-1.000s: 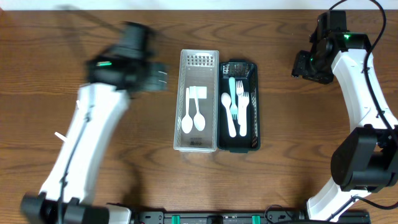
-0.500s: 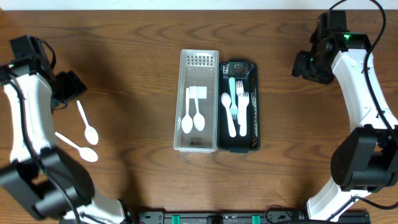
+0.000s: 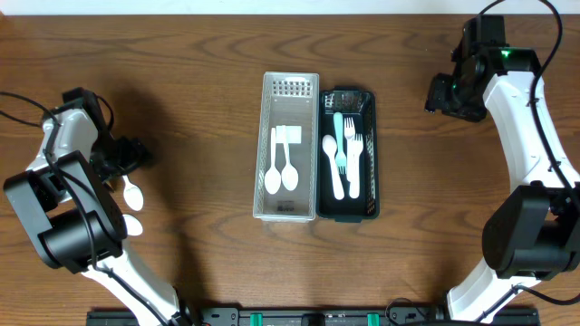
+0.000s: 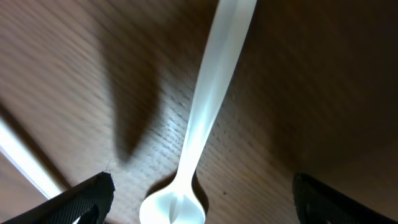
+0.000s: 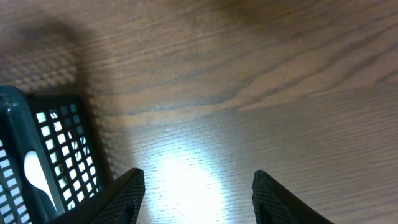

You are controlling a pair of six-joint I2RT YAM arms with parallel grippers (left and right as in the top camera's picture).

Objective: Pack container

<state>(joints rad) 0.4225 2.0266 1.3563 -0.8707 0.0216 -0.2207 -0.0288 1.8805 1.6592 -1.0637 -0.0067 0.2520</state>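
Your left gripper [image 4: 202, 202] hangs far left of the white basket [image 3: 292, 89], fingers spread either side of one loose spoon [image 4: 211, 106], not touching it. A second loose spoon [image 3: 133, 225] lies just beside. The basket holds two packed spoons [image 3: 274, 179]. The dark basket [image 3: 349, 210] touching its right side holds one white spoon [image 3: 335, 186], two forks [image 3: 356, 167] and one teal piece [image 3: 339, 136]. Your right gripper [image 5: 200, 196], well right of the white basket, hangs with its fingers apart over the table [image 5: 280, 74].

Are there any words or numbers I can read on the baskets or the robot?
None: no word or number here is clear enough to read.
White basket: a small dark mark at its near end, maybe a label, too small to read.
Black basket: no writing shows.
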